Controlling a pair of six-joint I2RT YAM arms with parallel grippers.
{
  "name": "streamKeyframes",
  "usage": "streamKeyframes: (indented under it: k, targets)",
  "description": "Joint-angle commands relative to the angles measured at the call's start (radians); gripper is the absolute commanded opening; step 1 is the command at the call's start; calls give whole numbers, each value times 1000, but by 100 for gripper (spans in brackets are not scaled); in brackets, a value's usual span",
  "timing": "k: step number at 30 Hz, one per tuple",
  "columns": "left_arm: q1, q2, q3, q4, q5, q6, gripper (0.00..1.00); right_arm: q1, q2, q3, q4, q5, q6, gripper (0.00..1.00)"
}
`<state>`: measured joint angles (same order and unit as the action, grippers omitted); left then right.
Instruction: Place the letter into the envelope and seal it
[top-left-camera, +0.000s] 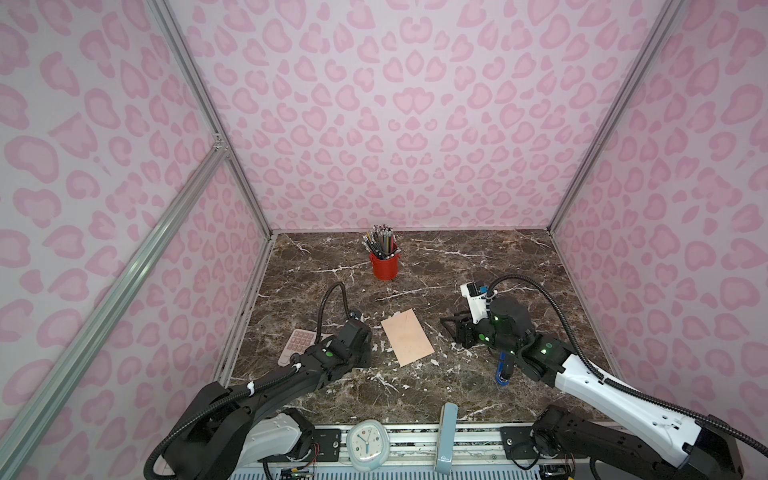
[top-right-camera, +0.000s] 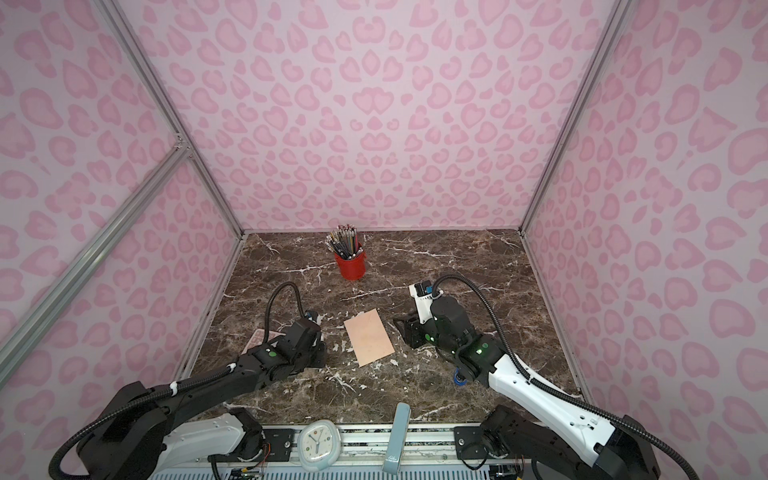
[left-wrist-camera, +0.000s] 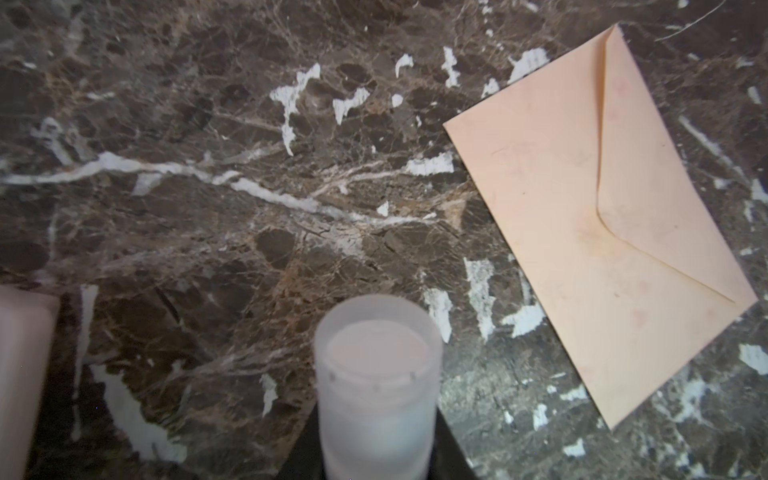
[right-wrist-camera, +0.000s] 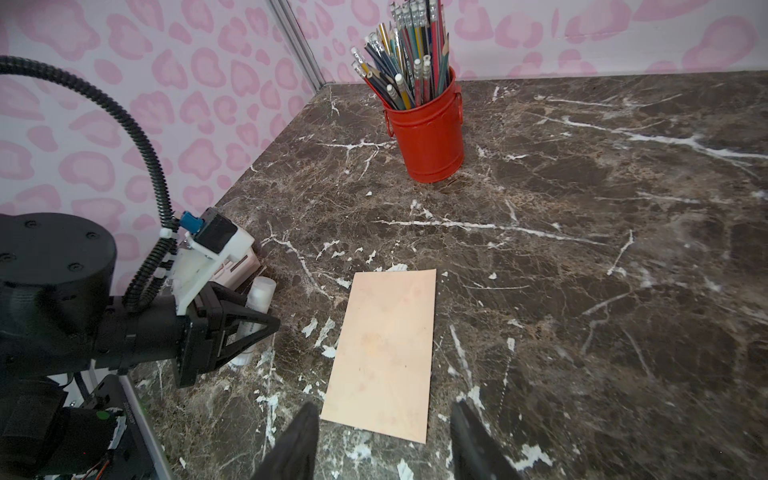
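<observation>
The peach-pink envelope (top-left-camera: 407, 336) (top-right-camera: 369, 337) lies flat on the marble table between my two grippers. In the left wrist view the envelope (left-wrist-camera: 602, 224) has its pointed flap folded down over its body. The letter does not show in any view. My left gripper (left-wrist-camera: 376, 440) (right-wrist-camera: 249, 328) is shut on a white glue stick (left-wrist-camera: 376, 386) (right-wrist-camera: 261, 293), held just left of the envelope (right-wrist-camera: 386, 353) with its capped end pointing out. My right gripper (right-wrist-camera: 384, 411) (top-left-camera: 452, 330) stands open at the envelope's right edge, empty.
A pink calculator (top-left-camera: 300, 343) (right-wrist-camera: 239, 266) lies to the left of my left gripper. A red cup of pencils (top-left-camera: 384, 264) (right-wrist-camera: 428, 137) stands at the back. A blue object (top-left-camera: 500, 372) lies under my right arm. A clock (top-left-camera: 368, 444) and a grey-blue block (top-left-camera: 446, 436) stand at the front rail.
</observation>
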<state>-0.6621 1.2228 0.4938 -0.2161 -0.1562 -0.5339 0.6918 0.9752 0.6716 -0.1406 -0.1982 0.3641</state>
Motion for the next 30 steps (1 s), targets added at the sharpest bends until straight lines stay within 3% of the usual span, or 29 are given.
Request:
streamKeyframes:
  k: [1,15,23,30]
  targets:
    - [5,42,25,-24,14,-26,10,1,-7,-10,17,19,-4,53]
    - [12,138,61,-53,-22,-62,41,-3,-3,0,10,28,-26,54]
    - [12,148,58,-44,-8,-71,47,-6,2,10,4,23,-32,54]
    - [12,81,85,-15,48,-39,59,-7,11,17,4,28,-42,54]
